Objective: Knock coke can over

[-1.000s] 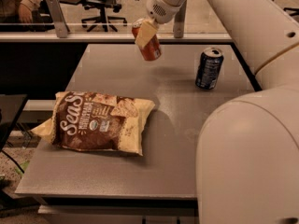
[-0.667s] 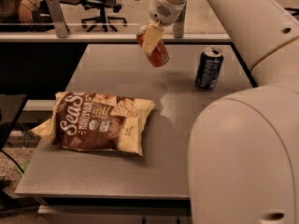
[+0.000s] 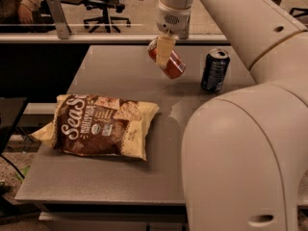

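The white arm (image 3: 240, 18) reaches from the right across the back of the bench (image 3: 120, 76), wrist pointing down. Its end effector (image 3: 162, 60) is opening on the coke can (image 3: 175, 67), one pale finger lying across the can's front. The coke can is tilted steeply, top toward the left, above the far middle of the bench. Its lettering cannot be read. A dark can (image 3: 214, 70) stands upright just to its right. The brown chip bag (image 3: 101, 126) at front left reads "SeaS".
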`<state>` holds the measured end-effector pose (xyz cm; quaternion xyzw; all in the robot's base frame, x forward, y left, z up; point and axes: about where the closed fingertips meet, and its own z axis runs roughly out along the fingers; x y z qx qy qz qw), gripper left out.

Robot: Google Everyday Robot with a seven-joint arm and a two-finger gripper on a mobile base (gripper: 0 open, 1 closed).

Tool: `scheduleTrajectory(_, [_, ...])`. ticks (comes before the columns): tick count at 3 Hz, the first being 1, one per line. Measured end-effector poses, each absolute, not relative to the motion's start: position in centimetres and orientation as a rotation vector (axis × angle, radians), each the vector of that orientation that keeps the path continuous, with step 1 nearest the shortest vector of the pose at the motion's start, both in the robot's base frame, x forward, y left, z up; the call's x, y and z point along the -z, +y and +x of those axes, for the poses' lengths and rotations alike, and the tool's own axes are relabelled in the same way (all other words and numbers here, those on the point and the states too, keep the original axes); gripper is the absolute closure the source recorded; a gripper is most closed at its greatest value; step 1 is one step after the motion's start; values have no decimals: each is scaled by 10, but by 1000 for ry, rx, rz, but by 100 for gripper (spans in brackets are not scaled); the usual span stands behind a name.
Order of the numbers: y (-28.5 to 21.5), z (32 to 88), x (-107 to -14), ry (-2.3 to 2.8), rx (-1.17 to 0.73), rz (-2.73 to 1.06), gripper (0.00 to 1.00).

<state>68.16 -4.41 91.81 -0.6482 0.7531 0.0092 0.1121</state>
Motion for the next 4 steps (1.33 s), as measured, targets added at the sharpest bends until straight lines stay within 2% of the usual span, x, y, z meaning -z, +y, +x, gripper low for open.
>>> scheduleTrajectory(2, [-53,670,-907,2230,94,-2002,30])
scheduleTrajectory(3, [-46,672,-899,2179,141,-2026,0])
scheduleTrajectory(4, [-46,672,-899,2179,142,-2026,0])
